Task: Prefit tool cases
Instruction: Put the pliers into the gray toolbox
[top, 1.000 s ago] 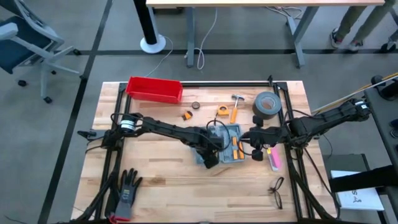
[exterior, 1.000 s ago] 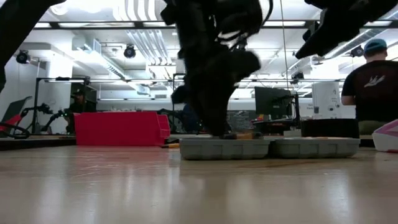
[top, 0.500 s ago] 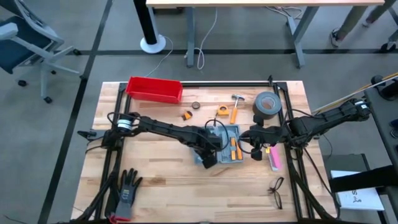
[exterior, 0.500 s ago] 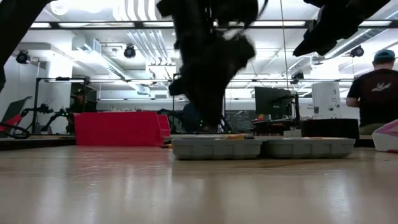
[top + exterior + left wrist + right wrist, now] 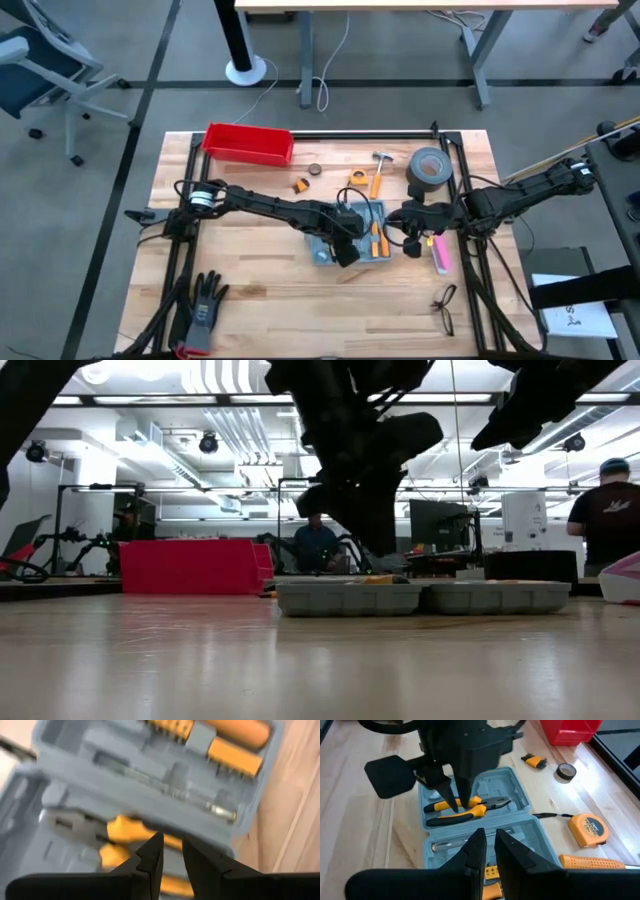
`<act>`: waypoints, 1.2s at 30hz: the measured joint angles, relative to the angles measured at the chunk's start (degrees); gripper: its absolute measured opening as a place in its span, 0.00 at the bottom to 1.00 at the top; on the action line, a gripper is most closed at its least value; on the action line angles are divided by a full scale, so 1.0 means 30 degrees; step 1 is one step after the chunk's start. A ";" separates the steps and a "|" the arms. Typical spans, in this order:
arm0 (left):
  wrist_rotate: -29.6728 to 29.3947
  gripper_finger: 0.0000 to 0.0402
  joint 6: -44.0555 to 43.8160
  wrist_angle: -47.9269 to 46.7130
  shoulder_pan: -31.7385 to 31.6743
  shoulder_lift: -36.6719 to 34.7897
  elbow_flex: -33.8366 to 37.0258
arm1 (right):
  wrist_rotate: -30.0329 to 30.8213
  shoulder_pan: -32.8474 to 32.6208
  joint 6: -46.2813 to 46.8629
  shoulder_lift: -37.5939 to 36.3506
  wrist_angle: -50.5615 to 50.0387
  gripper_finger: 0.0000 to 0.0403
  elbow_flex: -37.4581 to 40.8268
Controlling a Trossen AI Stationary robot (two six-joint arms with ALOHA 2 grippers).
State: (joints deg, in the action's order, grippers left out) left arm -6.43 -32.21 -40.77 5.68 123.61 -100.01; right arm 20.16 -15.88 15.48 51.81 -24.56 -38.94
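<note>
The grey-blue tool case (image 5: 357,238) lies open and flat on the table's middle, both halves (image 5: 420,597) resting on the wood. Yellow-handled pliers (image 5: 465,809) lie in one half, and orange-handled drivers (image 5: 235,757) in the other. My left gripper (image 5: 459,805) points steeply down over the pliers. Its fingers (image 5: 150,857) are nearly together with nothing between them. In the low view its tips (image 5: 383,550) stand a little above the case. My right gripper (image 5: 490,834) waits shut, raised beside the case's right edge (image 5: 408,240).
A red bin (image 5: 248,143) stands at the far left. Hex keys (image 5: 300,185), a small tape roll (image 5: 314,170), a tape measure (image 5: 590,830), a hammer (image 5: 380,170) and a duct tape roll (image 5: 428,168) lie beyond the case. A pink item (image 5: 440,255), glasses (image 5: 445,305) and a glove (image 5: 205,305) lie nearer.
My left gripper has risen from the case's pliers half and tipped, so its tips now stand clear above it. The open case has slid a little toward the table's left edge and still lies flat.
</note>
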 joint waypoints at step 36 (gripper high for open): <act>0.0538 0.19 0.2305 -0.2939 -0.0215 0.0457 -0.2824 | 0.0135 -0.0007 0.1498 0.0004 -0.0236 0.06 0.0022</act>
State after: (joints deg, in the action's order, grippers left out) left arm -4.82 -25.30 -49.59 5.04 124.98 -108.48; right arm 20.57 -15.90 19.97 51.82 -25.27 -38.87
